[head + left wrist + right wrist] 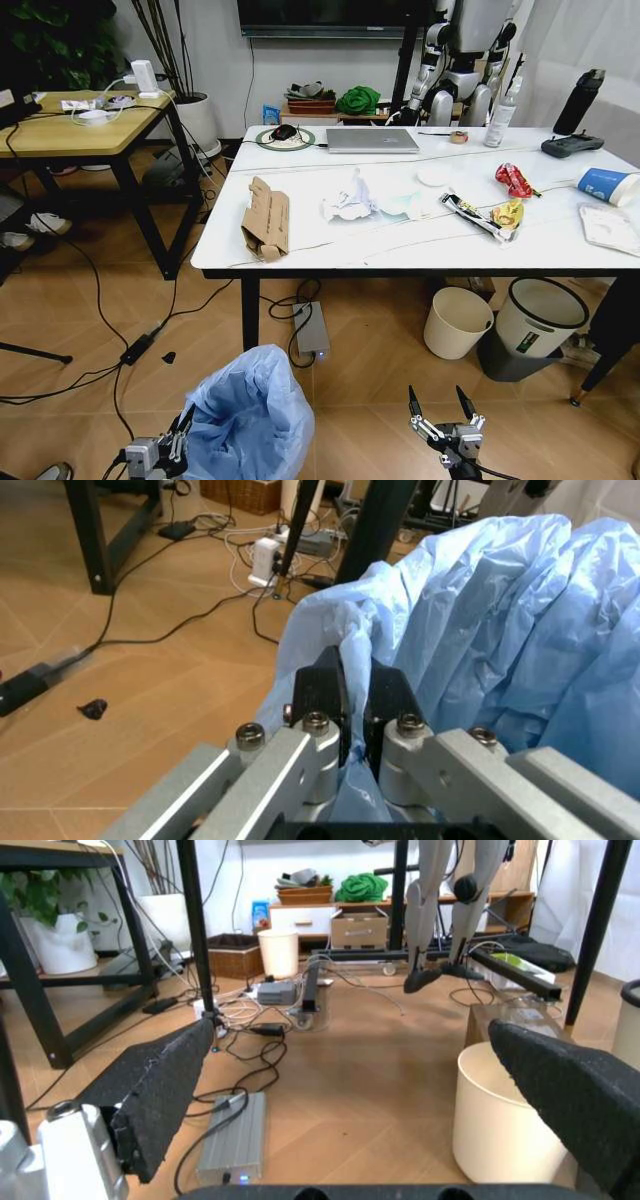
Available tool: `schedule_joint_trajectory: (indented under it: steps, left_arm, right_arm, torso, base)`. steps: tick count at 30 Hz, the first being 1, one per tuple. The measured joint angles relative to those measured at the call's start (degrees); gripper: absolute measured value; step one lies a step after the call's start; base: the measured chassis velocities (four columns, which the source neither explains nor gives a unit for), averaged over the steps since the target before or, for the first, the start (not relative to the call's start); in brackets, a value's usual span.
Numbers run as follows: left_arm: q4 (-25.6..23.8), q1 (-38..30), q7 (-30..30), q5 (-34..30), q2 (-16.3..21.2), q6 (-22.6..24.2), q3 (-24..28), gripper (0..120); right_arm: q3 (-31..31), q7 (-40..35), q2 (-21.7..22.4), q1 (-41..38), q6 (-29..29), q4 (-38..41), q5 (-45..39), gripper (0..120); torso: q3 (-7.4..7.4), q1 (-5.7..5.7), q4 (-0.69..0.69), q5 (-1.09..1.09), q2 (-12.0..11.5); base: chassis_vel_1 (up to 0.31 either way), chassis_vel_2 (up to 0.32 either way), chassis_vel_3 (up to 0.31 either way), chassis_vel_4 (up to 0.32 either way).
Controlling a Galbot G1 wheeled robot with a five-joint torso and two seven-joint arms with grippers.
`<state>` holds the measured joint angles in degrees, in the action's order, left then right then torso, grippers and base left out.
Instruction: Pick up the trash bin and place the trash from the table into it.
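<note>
Your left gripper (352, 697) is clamped on the trash bin's (248, 415) blue bag, low before the table (400, 250). Right gripper (442, 405) gapes. Trash: cardboard (266, 218) near front-left corner, crumpled paper (348, 197) mid-table. Cream bucket (457, 322) underneath; wood floor.

Even, bright indoor light is falling from overhead across the room, and the white counter (400, 235) is showing only a soft sheen with no harsh glare. A dim, diffuse shadow is lying on the wooden floor (370, 370) beneath it. The head view is bowing straight lines slightly toward its edges. In the right wrist view the black fingers (160, 1095) are looming large and soft at close range. The blue bag (500, 622) is glowing translucently in the left wrist view.
</note>
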<state>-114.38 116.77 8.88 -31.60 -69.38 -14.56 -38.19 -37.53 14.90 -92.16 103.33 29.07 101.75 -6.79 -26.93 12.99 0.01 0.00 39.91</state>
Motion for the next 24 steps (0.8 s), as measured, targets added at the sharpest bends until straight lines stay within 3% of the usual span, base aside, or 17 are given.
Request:
schedule_joint_trajectory:
  steps: [24]
  left_arm:
    - [0.00, -0.73, 0.34, 0.32, -0.14, -0.21, 0.17, 0]
  right_arm:
    - [0.09, 0.01, 0.02, -0.01, 0.09, -0.16, 0.07, 100]
  torso:
    - [-3.54, 2.53, 0.00, 0.00, 6.08]
  base:
    - [0.000, 0.000, 0.000, 0.000]
